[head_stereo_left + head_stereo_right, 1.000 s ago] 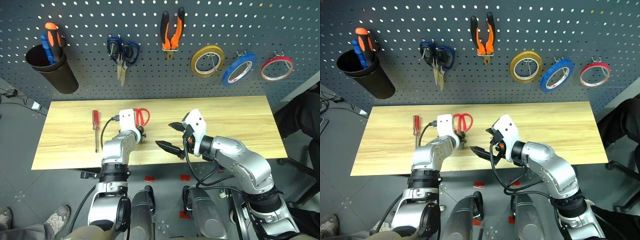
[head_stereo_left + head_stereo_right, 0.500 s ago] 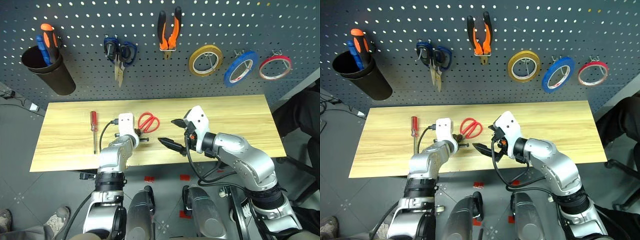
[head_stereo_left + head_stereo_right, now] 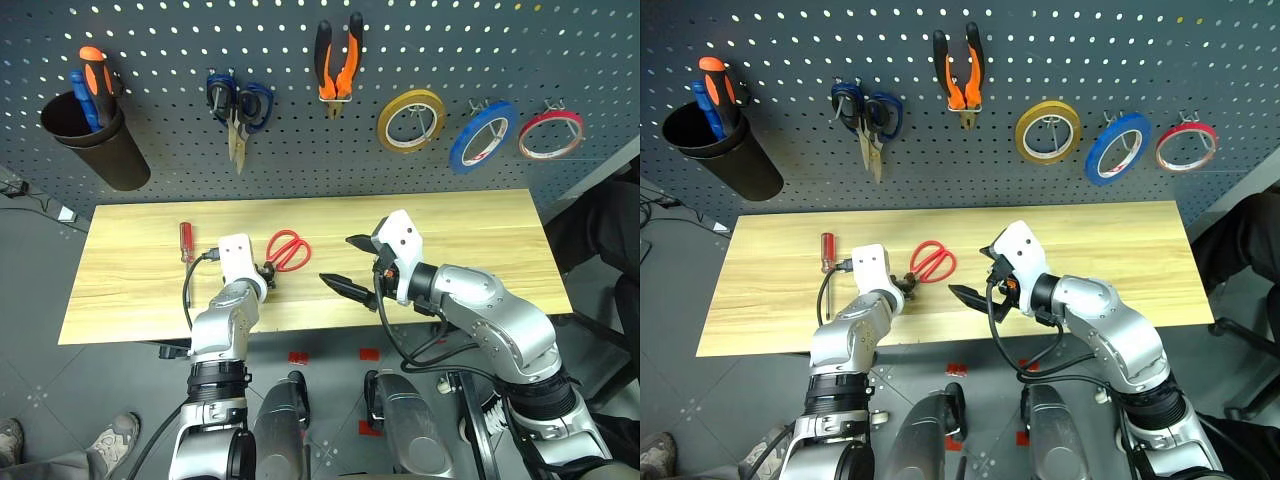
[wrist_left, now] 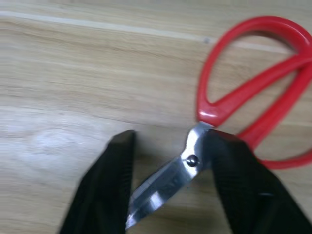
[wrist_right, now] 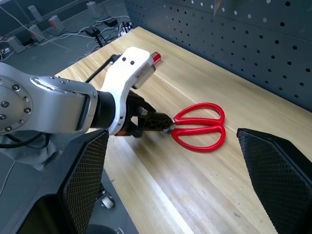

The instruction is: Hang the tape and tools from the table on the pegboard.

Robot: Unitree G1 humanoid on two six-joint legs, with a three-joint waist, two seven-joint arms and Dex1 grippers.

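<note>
— Where is there room on the surface point(image 3: 480, 230)?
— The whole right side is bare wood.
— What is in the way?
— The red scissors point(image 3: 287, 250) lie in the middle, the left hand point(image 3: 266, 272) at their blades. The screwdriver point(image 3: 186, 240) lies just left.

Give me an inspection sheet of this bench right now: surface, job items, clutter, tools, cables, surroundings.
Surface: light wooden table, level.
Job's things: red scissors and red screwdriver lie on the table; pliers and blue tape hang on the pegboard.
Clutter: blue scissors, yellow tape, red tape, a black cup of screwdrivers.
Grippers: left tool open, straddling the scissors' blades; right tool open, empty.
Cables: black lead at left wrist.
Surroundings: grey floor; a person's shoe.
</note>
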